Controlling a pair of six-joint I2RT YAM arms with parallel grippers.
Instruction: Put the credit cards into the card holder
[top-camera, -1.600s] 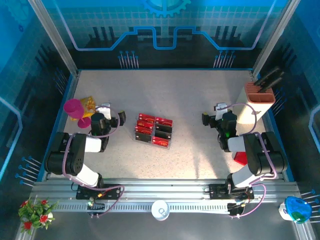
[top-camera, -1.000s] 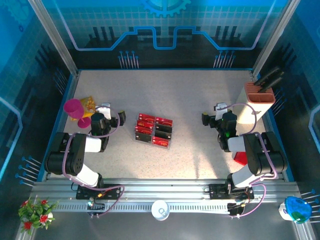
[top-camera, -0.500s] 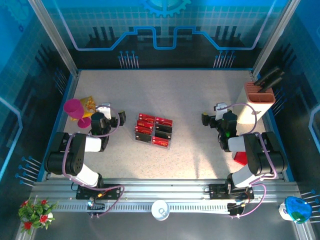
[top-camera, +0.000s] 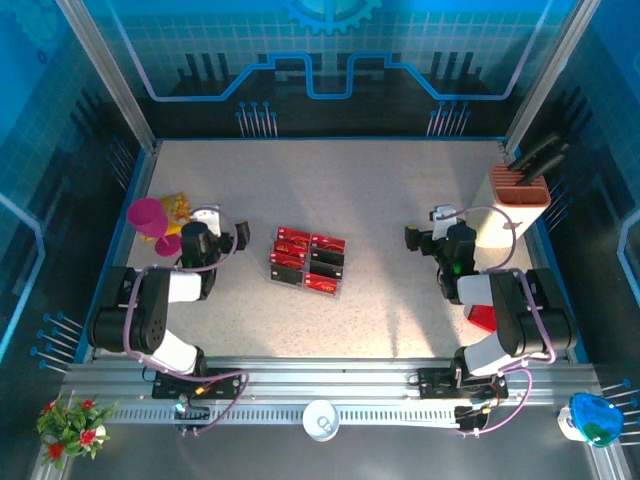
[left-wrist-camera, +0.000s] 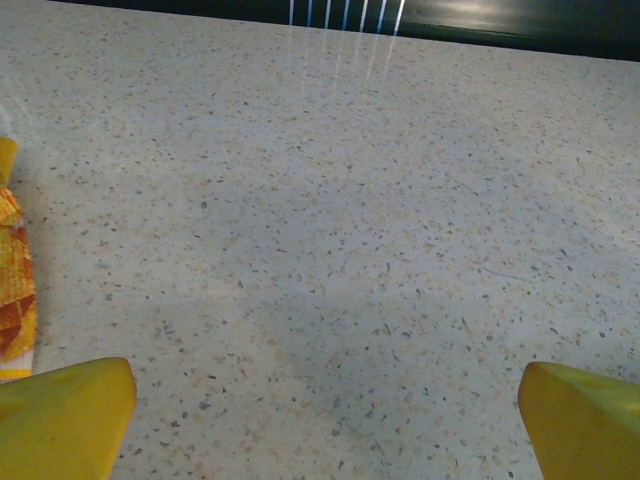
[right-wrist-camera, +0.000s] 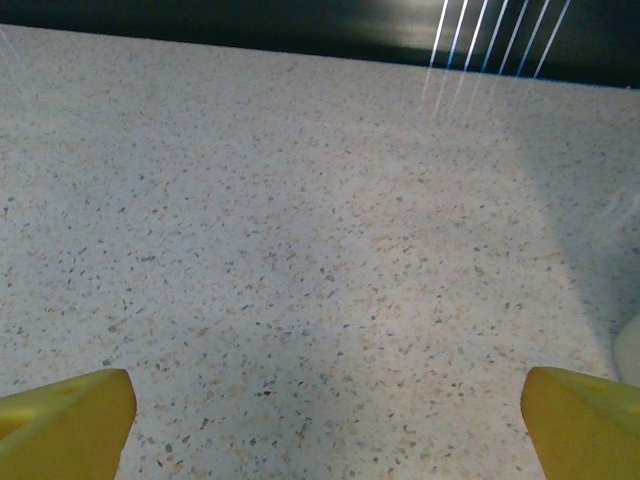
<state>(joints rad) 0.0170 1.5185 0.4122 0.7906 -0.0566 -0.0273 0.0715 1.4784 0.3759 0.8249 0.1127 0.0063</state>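
On the speckled beige table, the largest hazard is judged to be the tall beige slotted block, in which dark handled items are held upright. It stands just beside the right arm, and it could be struck and toppled if that arm is swung outward. The clear plastic compartmented tray is placed near the table centre, between the two arms and well apart from both. The small thin red and black credit cards are stored in its compartments. Because the cards are thin and sit close together, two could be pinched at once, or the light tray could be dragged or lifted with a card. The small red card holder is seen at the near right, partly covered by the right arm's links. Whether it is open cannot be told, and nothing can be seen inside it. A reach to it is judged awkward, and it could be pushed off position by the arm. A pink cup and an orange snack packet lie just beside the left arm and could be knocked. The left gripper and the right gripper are both spread wide over bare table, and nothing is gripped by the yellow fingers.
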